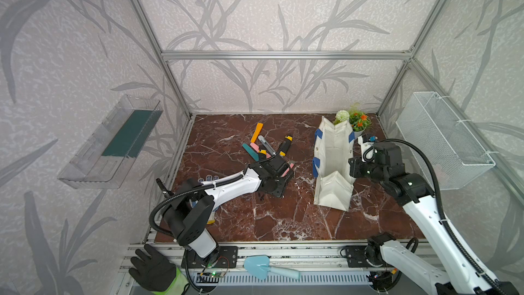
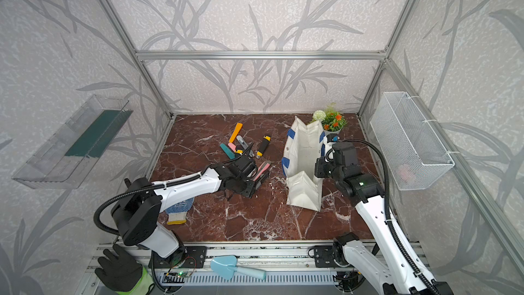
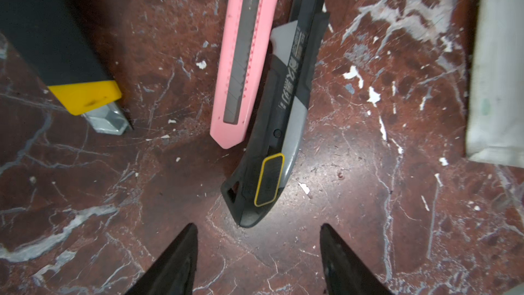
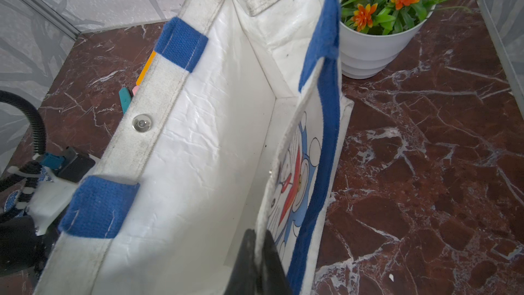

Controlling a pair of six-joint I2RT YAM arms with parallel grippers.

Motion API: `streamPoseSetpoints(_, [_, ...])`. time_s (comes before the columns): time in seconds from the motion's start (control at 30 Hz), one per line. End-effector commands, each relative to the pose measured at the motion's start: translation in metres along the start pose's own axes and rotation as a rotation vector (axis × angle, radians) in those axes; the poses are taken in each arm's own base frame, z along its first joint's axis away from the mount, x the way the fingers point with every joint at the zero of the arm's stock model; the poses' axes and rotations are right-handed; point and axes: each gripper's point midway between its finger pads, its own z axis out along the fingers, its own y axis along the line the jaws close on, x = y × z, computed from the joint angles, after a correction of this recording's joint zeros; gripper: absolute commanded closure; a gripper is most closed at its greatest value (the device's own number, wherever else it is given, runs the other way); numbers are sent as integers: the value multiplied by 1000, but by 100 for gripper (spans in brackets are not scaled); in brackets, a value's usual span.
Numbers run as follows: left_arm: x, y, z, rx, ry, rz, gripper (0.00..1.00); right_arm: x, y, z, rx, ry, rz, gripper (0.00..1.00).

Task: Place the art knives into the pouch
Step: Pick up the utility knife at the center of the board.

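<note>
The left wrist view looks down on the red-brown marble worktop [image 3: 368,208], where the left pincer [image 3: 258,229] hangs with its two black fingers spread wide and nothing between them. The black and grey art knife [image 3: 280,114] lies flat just ahead of the fingertips. Its butt end, marked by a yellow-outlined patch, points at the gap between them without touching either, and its long axis runs straight away from the pincer with a slight lean. A pink knife [image 3: 246,52] lies close alongside it, nearly parallel, and a black knife with a yellow nose [image 3: 82,95] lies apart. In both top views the left pincer sits low over the middle of the worktop, and its wrist hides most of the black and grey art knife. The pink knife beside it shows better, slanting from near left to far right. That slant points toward the pouch [image 1: 334,151], which stands upright and open, well apart from the knives. These views alone show a heap of further knives [image 1: 263,146] farther back, and the right pincer [image 1: 353,167] at the pouch's right wall, though not its grip. The right wrist view shows that grip: the fingers are pressed together on the top rim of the wall printed with the blue cartoon cat. A flower pot [image 4: 377,49] stands behind.
</note>
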Motion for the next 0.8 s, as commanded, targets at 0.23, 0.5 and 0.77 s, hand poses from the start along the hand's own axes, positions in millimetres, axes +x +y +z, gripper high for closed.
streamPoseSetpoints(0.23, [-4, 6, 16, -90, 20, 31, 37, -6, 3, -4, -19, -40, -3, 100])
streamPoseSetpoints(0.5, [-3, 7, 29, -113, 42, 33, 44, -5, 1, -5, -12, -42, -4, 100])
streamPoseSetpoints(0.77, [-1, 0, 42, -132, 65, 55, 53, -3, -3, -7, 3, -57, 9, 100])
